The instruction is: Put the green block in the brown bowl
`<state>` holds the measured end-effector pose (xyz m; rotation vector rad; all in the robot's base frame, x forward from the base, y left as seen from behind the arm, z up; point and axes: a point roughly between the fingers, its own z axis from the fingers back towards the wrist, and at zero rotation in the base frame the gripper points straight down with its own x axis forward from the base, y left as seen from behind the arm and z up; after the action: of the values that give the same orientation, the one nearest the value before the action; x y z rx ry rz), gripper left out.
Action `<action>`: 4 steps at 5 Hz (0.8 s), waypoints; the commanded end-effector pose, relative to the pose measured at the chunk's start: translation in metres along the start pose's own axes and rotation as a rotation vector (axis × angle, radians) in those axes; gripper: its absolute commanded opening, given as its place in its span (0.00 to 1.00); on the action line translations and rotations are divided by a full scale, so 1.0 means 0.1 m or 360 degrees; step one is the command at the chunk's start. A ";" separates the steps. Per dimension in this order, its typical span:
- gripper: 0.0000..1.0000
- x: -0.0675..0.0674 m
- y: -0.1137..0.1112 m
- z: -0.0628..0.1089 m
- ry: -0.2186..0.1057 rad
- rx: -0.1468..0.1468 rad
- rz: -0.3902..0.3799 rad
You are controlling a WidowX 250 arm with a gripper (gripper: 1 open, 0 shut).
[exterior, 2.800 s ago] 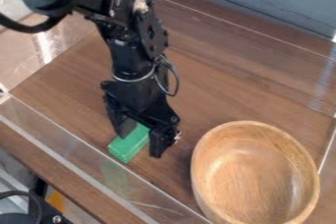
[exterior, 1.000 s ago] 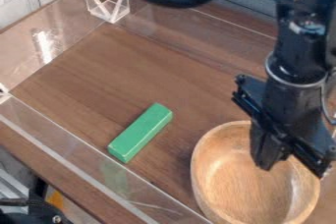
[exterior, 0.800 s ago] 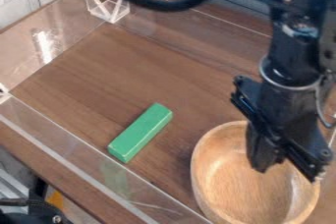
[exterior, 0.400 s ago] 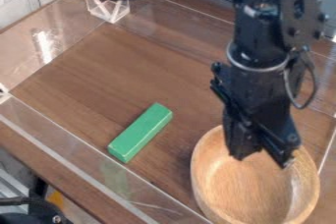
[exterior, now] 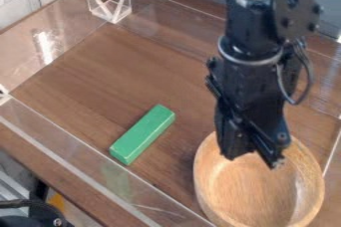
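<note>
Camera view, looking down across a brown wooden tabletop [exterior: 160,62]. Black gripper [exterior: 250,151] at the end of a dark robot arm [exterior: 260,42], pointing straight down, fingers pressed together with nothing between them, tips poised above the inside of the brown bowl [exterior: 260,189]. Bowl itself large, round, light wood with visible grain, sitting at the lower right of the table, partly cut off by the picture's edge, its inside bare where visible. Left of the bowl, well apart from its rim, the green block [exterior: 143,133]: a long flat bright green bar lying flat on the wood, angled diagonally, one end toward the front edge of the table and the other toward the middle. No contact between block and gripper. Farther from the bowl, at the far left corner, a small clear plastic piece [exterior: 110,7] standing on the tabletop. Clear panels [exterior: 60,131] along the table's edges, front and left.
</note>
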<state>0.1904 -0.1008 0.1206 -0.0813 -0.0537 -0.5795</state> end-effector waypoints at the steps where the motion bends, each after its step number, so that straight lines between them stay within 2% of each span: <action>1: 0.00 0.09 0.04 0.16 -0.0063 0.0026 -0.0085; 2: 0.00 0.09 0.00 0.18 -0.0053 0.0015 -0.0109; 4: 0.00 0.05 -0.16 0.24 -0.0025 0.0029 -0.0125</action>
<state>0.1798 -0.1110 0.1332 -0.0585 -0.0228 -0.6549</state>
